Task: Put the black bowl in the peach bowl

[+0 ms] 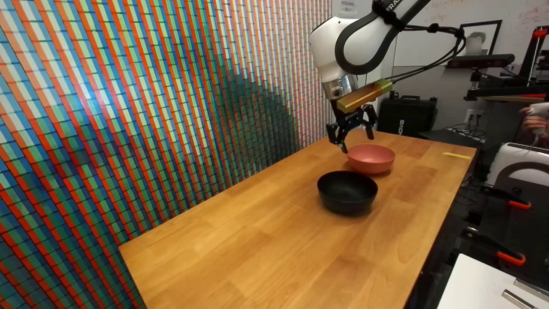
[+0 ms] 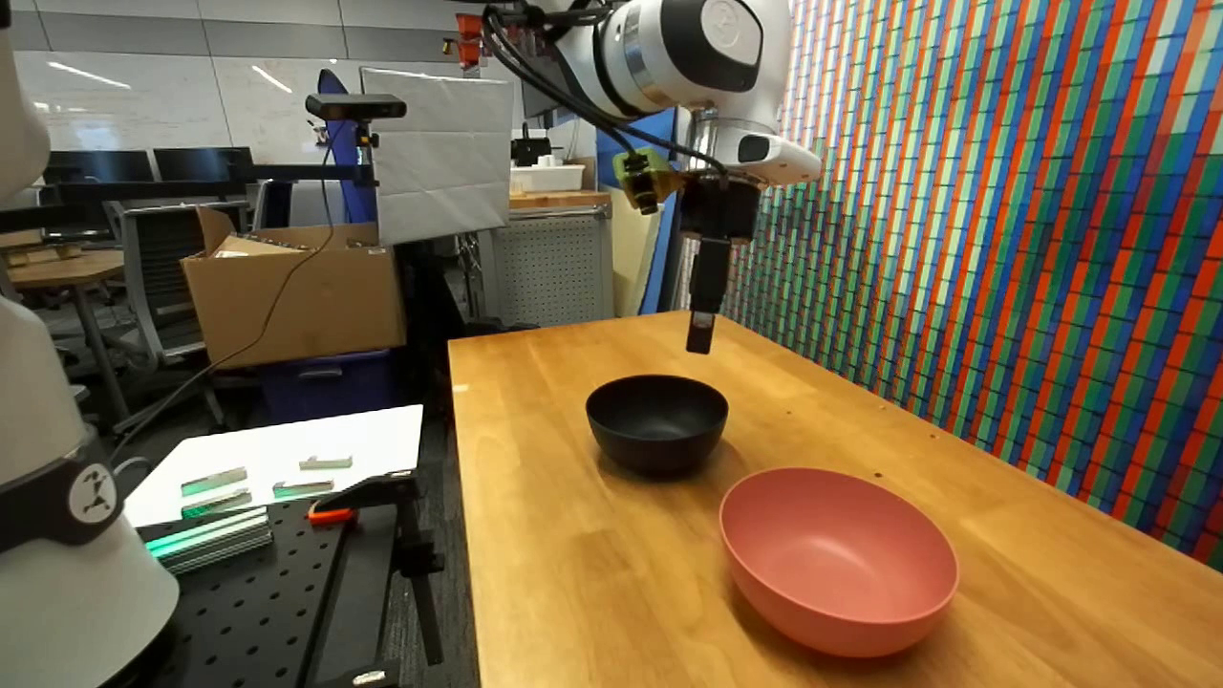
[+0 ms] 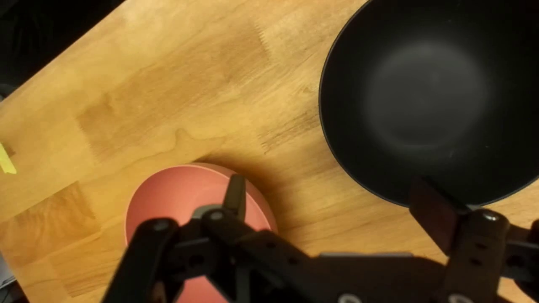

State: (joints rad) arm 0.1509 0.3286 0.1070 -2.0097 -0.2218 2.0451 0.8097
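Wrist view: the claw is spread wide, empty; the black bowl, upper right, should be straddled squarely at its rim before closing.

On the wooden counter, in an exterior view, the round black bowl sits up front, the round peach bowl just behind, a touch right! Above hangs the black two-fingered tool, slightly left of the peach bowl. Over in an exterior view, the multicoloured striped wall flanks the counter's right, peach bowl in front, black bowl behind and left. Wrist view: counter between the bowls, black bowl upper right, peach bowl lower left, tool partly hiding both.
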